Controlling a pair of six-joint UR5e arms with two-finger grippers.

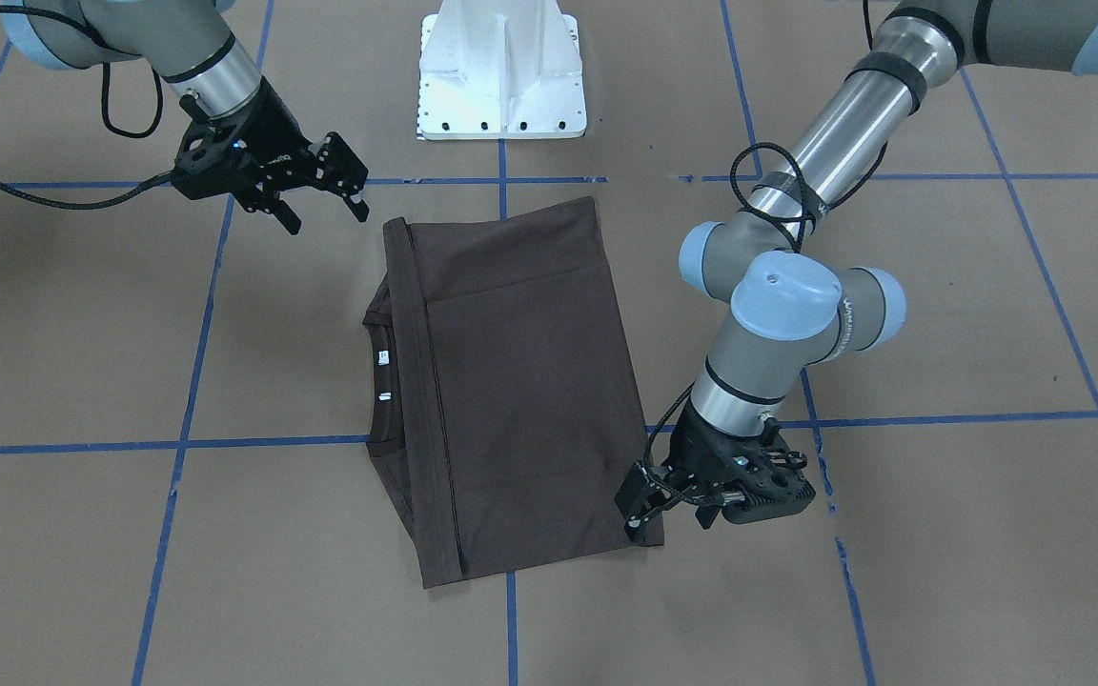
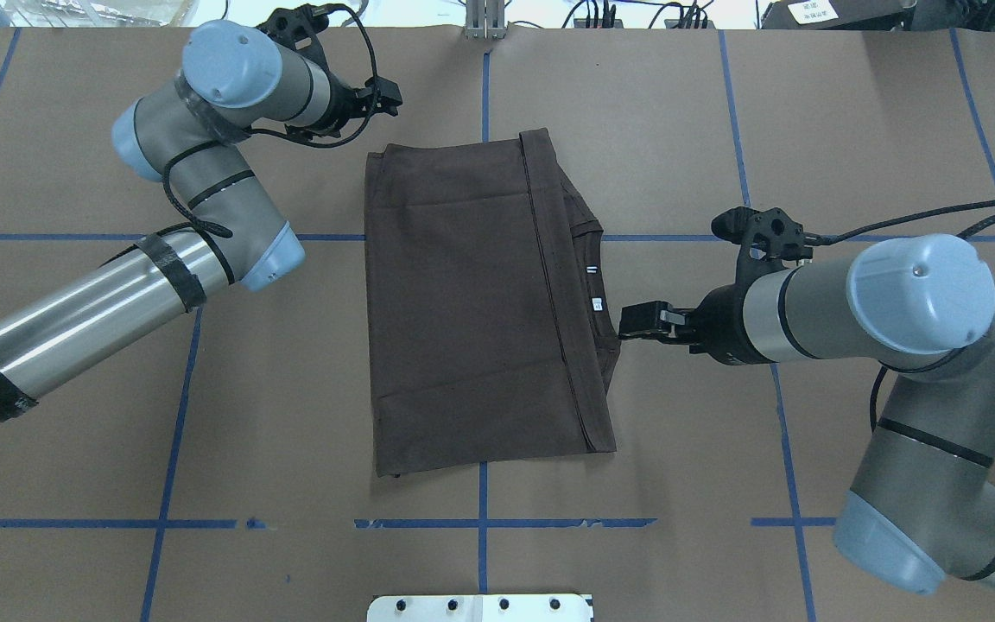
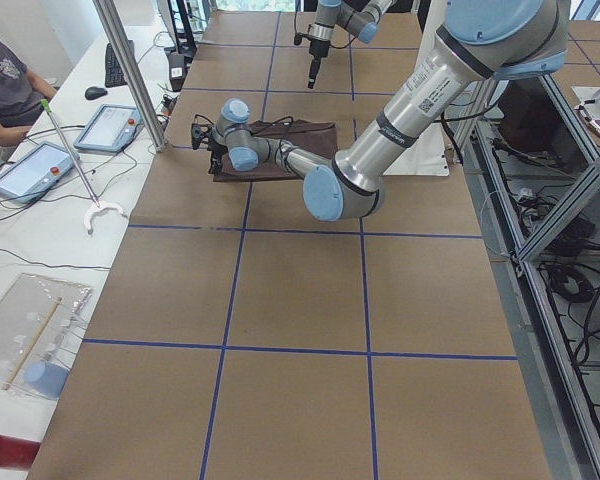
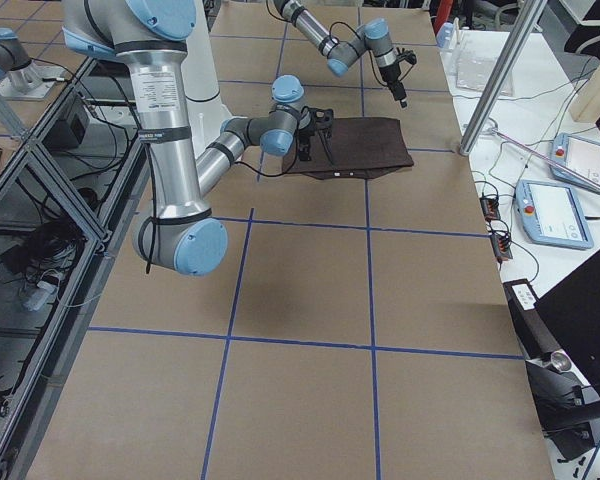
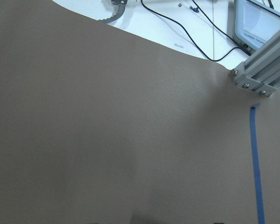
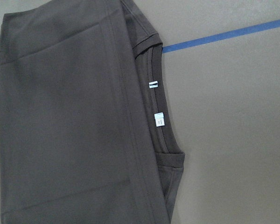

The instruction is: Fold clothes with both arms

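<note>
Two empty grippers flank a half-folded shirt.
The dark brown T-shirt (image 1: pixel 520 381) lies flat mid-table. The right gripper (image 1: pixel 325 214) hovers on its collar side and the left gripper (image 1: pixel 642 514) at the opposite edge's corner, both jaws seemingly apart, likely poised for the next fold.

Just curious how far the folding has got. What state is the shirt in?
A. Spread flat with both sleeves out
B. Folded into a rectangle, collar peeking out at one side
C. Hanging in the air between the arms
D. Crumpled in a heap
B: the shirt lies flat as a rectangle, with its collar showing along one long edge.
</note>
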